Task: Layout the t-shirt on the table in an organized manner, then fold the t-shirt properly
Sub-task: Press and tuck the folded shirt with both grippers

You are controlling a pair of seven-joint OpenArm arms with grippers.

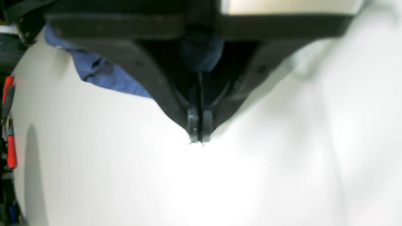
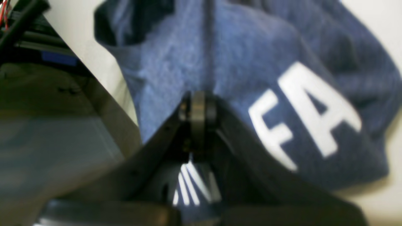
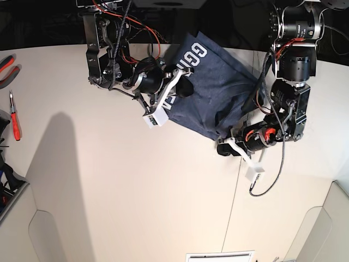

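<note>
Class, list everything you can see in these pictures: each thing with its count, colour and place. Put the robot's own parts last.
t-shirt: one, navy with white letters, crumpled at the table's far side between the arms.
table: one, off-white, fills the base view.
screwdriver: one, red-handled, at the table's left edge in the base view.
pliers: one pair, red-handled, beyond the screwdriver.
cables: several, red and black, on the right arm.
right gripper: one, black, shut, at the shirt.
left gripper: one, black, shut, tips over bare table, shirt behind.
</note>
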